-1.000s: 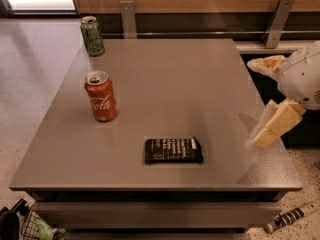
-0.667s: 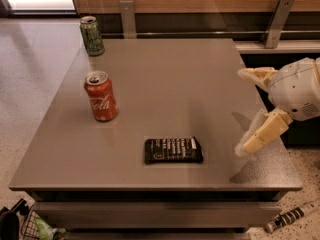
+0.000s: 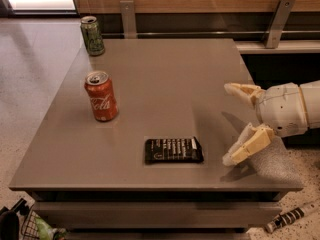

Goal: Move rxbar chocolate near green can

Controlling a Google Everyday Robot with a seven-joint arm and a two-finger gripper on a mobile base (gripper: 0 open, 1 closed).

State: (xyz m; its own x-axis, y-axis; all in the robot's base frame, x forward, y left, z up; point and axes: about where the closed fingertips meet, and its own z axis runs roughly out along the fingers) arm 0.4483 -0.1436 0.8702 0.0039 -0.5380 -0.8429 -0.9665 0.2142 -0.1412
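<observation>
Grasp not yet made: flat black-wrapped rxbar chocolate lies untouched at near edge of grey table, well apart from slim green can at far-left corner, while cream two-finger gripper hovers just right of it, jaws spread, empty.

One camera, set high and looking steeply down across a grey table, close enough that it nearly fills the view. The gripper, fingers spread apart, juts in from the frame's right edge; most of the table lies beyond its fingertips
</observation>
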